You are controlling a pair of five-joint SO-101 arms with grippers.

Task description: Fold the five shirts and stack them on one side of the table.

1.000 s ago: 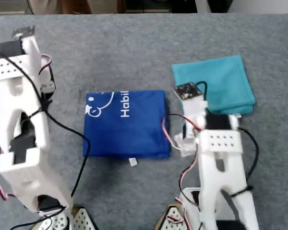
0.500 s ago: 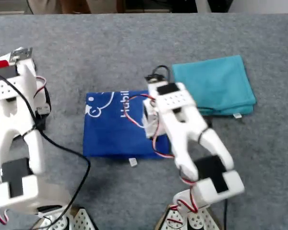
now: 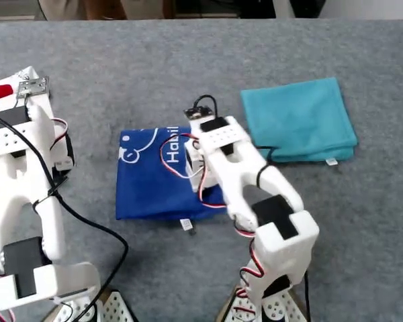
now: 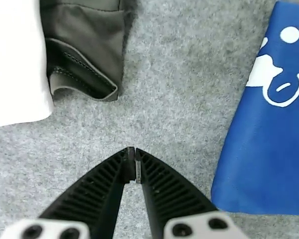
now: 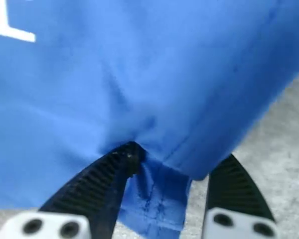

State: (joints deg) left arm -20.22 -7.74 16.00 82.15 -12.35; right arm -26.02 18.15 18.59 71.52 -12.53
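The blue shirt [image 3: 148, 181] is seen folded on the grey surface [image 3: 188, 67], and the folded teal shirt [image 3: 299, 121] lies near it. The right gripper [image 5: 182, 154] is held at the blue shirt's edge, fingers spread, one pressed onto the cloth. The left gripper [image 4: 135, 164] is held beside the blue shirt, fingers pressed together.

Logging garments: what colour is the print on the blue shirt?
The print is white, clearest in the left wrist view.
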